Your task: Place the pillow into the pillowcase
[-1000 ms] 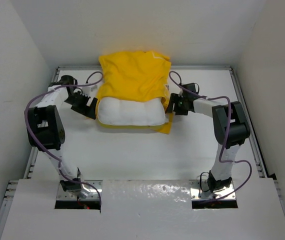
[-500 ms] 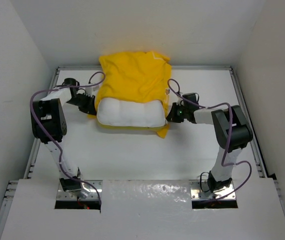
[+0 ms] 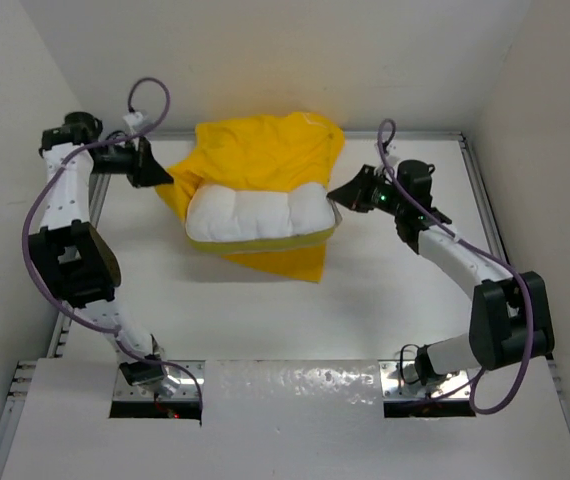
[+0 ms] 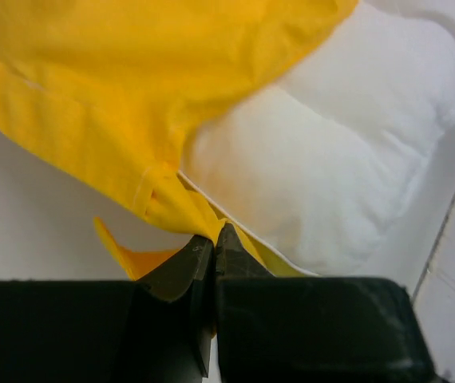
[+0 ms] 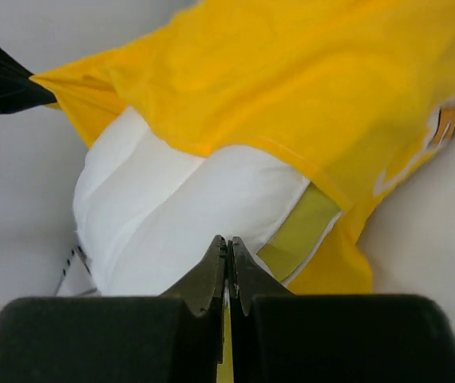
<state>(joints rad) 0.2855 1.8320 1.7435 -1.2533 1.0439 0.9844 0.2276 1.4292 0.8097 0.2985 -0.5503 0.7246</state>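
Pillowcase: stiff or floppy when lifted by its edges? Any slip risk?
Likely floppy: the pillowcase sags in folds and drapes over the pillow. Probably light: thin cloth bunches at the left hand. Slip seems possible: the right hand pinches only a thin edge.
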